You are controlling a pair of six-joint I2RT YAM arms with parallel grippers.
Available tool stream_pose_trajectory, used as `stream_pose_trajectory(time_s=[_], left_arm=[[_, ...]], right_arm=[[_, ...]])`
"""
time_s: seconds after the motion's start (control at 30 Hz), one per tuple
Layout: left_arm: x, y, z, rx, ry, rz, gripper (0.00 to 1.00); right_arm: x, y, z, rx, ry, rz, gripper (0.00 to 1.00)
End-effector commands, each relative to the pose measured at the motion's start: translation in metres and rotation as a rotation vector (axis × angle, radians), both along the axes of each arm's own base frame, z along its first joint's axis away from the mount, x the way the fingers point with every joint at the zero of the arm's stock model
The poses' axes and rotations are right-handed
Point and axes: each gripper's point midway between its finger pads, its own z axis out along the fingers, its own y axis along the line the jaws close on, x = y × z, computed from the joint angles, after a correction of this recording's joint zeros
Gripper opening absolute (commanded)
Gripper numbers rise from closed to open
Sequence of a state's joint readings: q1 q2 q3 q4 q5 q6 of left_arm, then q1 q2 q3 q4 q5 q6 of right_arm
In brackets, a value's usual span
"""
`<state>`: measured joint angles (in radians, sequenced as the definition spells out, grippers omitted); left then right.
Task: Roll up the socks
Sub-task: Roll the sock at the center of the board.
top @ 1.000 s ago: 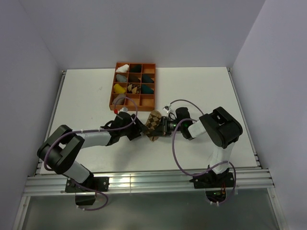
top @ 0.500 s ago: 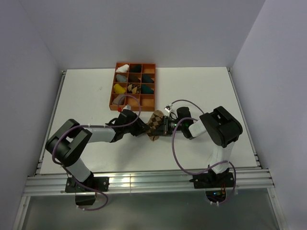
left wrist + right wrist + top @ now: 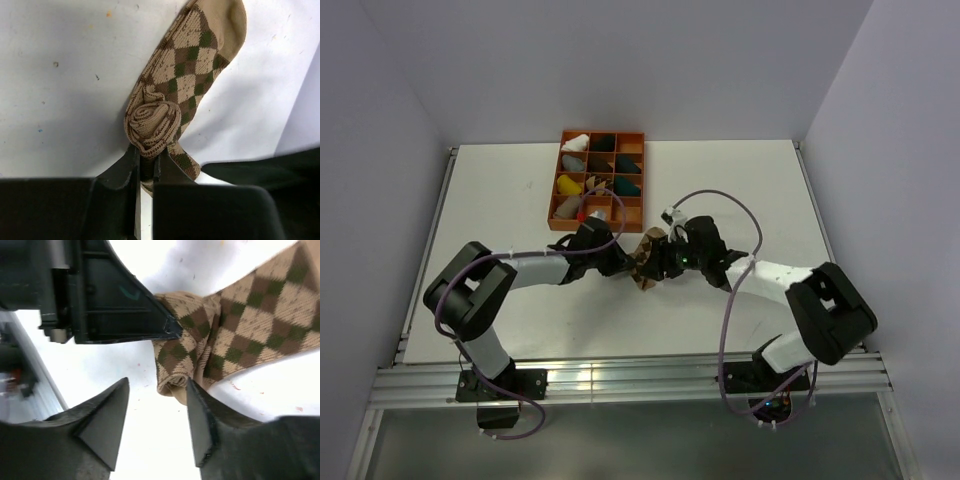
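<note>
On the table (image 3: 65, 75), left tool (image 3: 146, 150) pinches the rolled core of the socks (image 3: 185, 85); right tool (image 3: 158, 382) gapes, empty. Risk, judged: thin pinch slips, roll unwinds.

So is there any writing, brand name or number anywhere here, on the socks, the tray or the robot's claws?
None can be read.
No print shows on the argyle sock or the orange tray.
A small teal mark on one of the left claw's fingers, seen from the right wrist, is too faint to read.
</note>
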<state>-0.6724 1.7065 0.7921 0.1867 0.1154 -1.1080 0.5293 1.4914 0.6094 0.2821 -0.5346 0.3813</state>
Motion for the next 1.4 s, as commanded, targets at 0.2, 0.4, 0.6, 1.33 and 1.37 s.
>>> stream_pose_trajectory(time_s=[0.2,0.4,0.6,1.33,1.37], left_arm=[[-0.017,0.020,-0.026,0.209,0.061,-0.138,0.00],[-0.021,0.023,-0.027,0.223,0.077,-0.178,0.00],[-0.024,0.023,-0.029,0.224,0.093,-0.205,0.00],[-0.026,0.024,-0.026,0.210,0.096,-0.226,0.00],[-0.026,0.025,-0.025,0.207,0.095,-0.222,0.01]], right_arm=[[0.003,0.005,0.026,-0.325,-0.414,0.002,0.64],[-0.010,0.023,0.026,-0.417,-0.576,0.012,0.64],[-0.007,0.033,0.019,-0.541,-0.679,0.014,0.64],[0.000,0.031,-0.050,-0.860,-0.642,0.008,0.23],[-0.002,0.030,-0.052,-0.850,-0.622,0.019,0.16]])
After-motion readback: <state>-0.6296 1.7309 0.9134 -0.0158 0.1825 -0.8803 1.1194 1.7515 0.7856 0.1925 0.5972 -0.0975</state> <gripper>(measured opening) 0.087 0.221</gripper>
